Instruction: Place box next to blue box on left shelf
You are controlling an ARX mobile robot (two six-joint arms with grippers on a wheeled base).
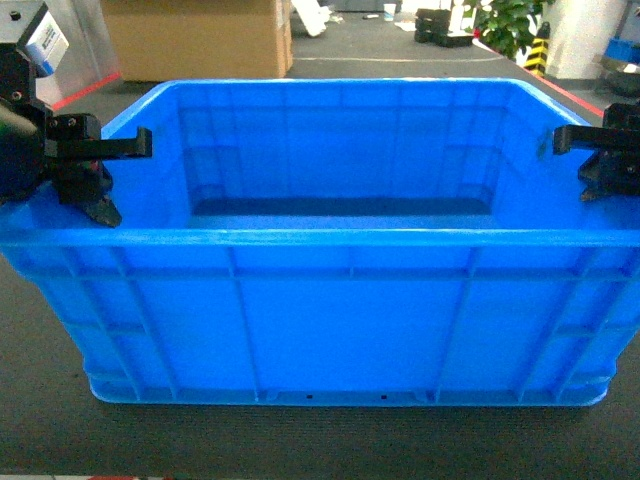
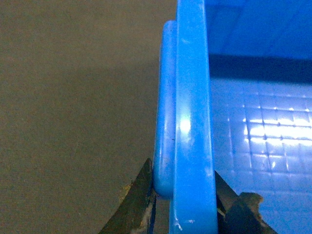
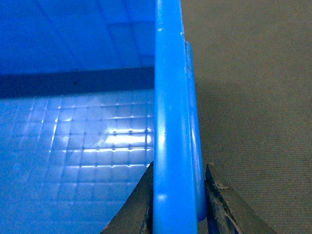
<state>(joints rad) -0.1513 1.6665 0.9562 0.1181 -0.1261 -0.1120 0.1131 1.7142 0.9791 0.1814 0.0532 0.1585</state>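
The box (image 1: 320, 300), a big bright-blue crate with ribbed walls and a thick rim, fills the head view and has nothing inside. My left gripper (image 1: 100, 180) is shut on its left rim, and my right gripper (image 1: 600, 165) is shut on its right rim. In the left wrist view the rim (image 2: 192, 97) runs between the jaws of the left gripper (image 2: 183, 180), one finger on each side. The right wrist view shows the same hold: the rim (image 3: 168, 97) is clamped by the right gripper (image 3: 178, 170). The left shelf and the other blue box are out of view.
Dark grey carpet (image 1: 320, 440) lies under and around the crate. Behind it stand a large cardboard box (image 1: 195, 40), a green plant (image 1: 510, 25), a yellow-and-black post (image 1: 538, 45) and some dark items (image 1: 440, 25). A red floor line (image 1: 85, 90) runs at the back left.
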